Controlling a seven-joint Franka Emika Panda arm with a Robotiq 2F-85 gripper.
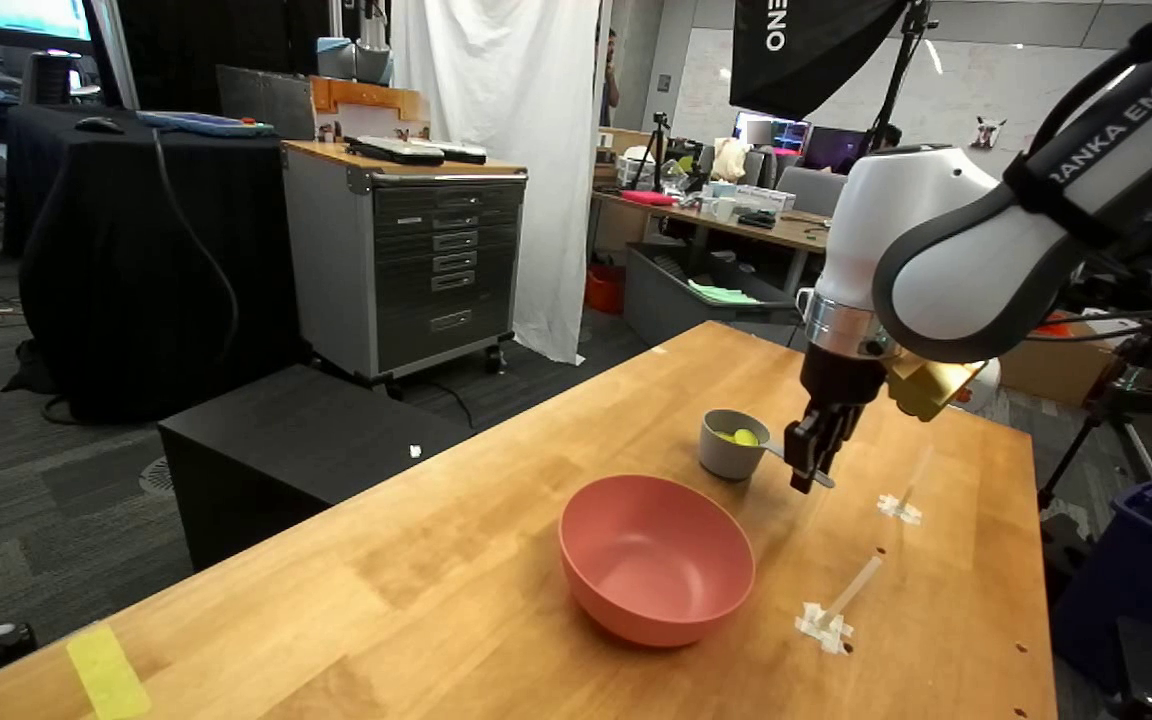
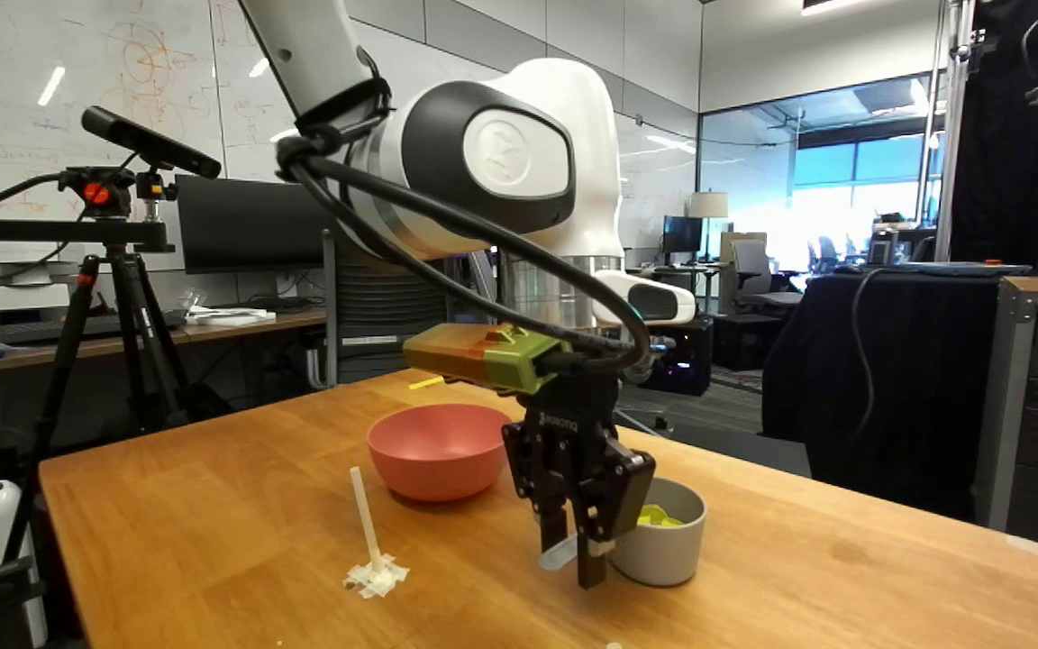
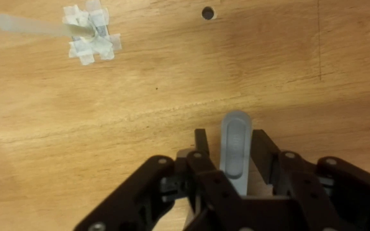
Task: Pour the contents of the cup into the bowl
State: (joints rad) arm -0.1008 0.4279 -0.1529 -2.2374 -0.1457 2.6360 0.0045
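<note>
Gripper [image 3: 230, 138] straddles upright cup's [image 1: 729, 458] sideways handle [image 3: 235, 150].

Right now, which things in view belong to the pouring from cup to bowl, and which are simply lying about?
For the job:
grey cup
yellow pieces inside it
pink bowl
gripper, open around the cup's handle

Not part of it:
taped-down sticks
strip of yellow tape
drawer cabinet
blue bin

Wooden table [image 1: 436, 570]; smooth bowl [image 1: 656, 560]; matt cup [image 1: 729, 458].
</note>
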